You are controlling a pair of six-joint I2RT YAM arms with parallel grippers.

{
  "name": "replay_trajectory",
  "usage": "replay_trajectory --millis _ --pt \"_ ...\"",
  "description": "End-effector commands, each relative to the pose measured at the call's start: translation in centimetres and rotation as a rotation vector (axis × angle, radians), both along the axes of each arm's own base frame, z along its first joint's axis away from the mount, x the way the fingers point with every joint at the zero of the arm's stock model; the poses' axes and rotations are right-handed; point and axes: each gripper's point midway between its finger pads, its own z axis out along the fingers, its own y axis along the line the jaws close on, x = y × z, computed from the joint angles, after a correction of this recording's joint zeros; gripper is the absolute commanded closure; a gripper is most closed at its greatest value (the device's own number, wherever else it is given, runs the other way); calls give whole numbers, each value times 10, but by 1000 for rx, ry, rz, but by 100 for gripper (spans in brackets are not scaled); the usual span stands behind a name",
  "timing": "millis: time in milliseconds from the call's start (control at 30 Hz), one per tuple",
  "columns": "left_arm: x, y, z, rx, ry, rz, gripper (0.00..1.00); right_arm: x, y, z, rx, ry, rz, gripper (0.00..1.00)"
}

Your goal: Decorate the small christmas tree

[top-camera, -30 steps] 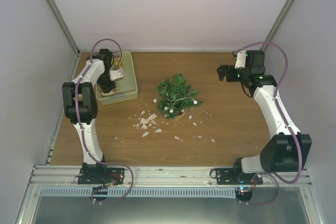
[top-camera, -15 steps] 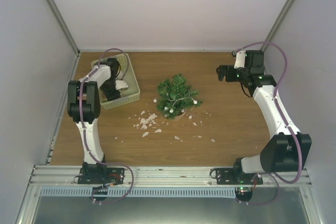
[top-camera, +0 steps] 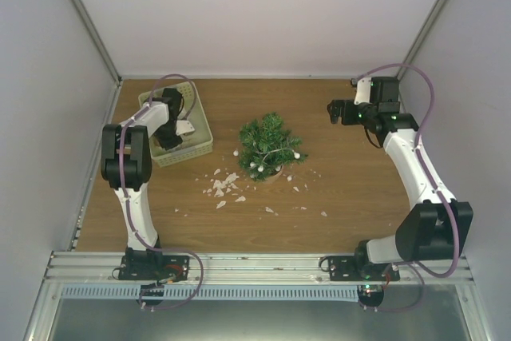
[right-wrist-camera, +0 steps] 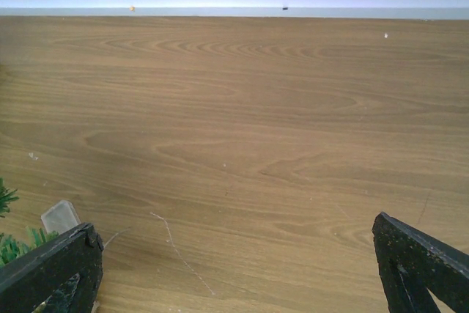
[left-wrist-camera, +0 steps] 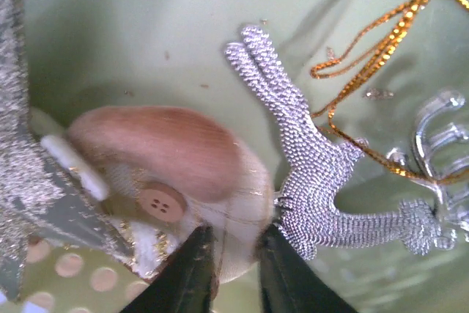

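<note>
The small christmas tree stands upright on its pot in the middle of the table, and from the left gripper it lies to the right and a little nearer, with open wood between. That gripper is down inside the pale basket at the far left. In the left wrist view its jaws stand narrow, with the pale lower rim of a round fabric ornament between them. They look pinched on that rim, though the picture is a little blurred there. The ornament is pinkish on top with a small button. Just right of the ornament lies a silver glitter reindeer, trailing a gold cord, and a glittery star touches the ornament on the left. Either could be dragged along if the cord snags. The first thing in the way is the basket's right wall, which runs between gripper and tree, so the ornament probably has to go up before it goes across. The right gripper hangs at the far right with its jaws spread wide and nothing in them (its own camera shows bare wood and a sprig of green at the left edge). It is about as near the tree as the left one, but empty-handed. White scraps litter the table near and left of the pot, under the likely path rather than across it. A string of white beads already hangs on the tree's near side.
</note>
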Motion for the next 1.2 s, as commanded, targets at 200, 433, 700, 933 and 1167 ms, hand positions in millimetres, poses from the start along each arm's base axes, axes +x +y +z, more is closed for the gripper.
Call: replay_trajectory --millis 200,433,700,933,1167 --pt "24 0 28 10 -122 -20 100 3 6 -3 -4 5 13 0" --pt "34 3 48 25 -175 -42 100 2 6 -5 -6 8 13 0" --pt "42 1 83 -7 -228 -42 100 2 7 -5 -4 8 14 0" --pt "32 -13 112 -92 -231 -58 100 2 8 -5 -3 8 16 0" --pt "26 -12 140 -83 -268 -70 100 2 9 -4 -3 6 17 0"
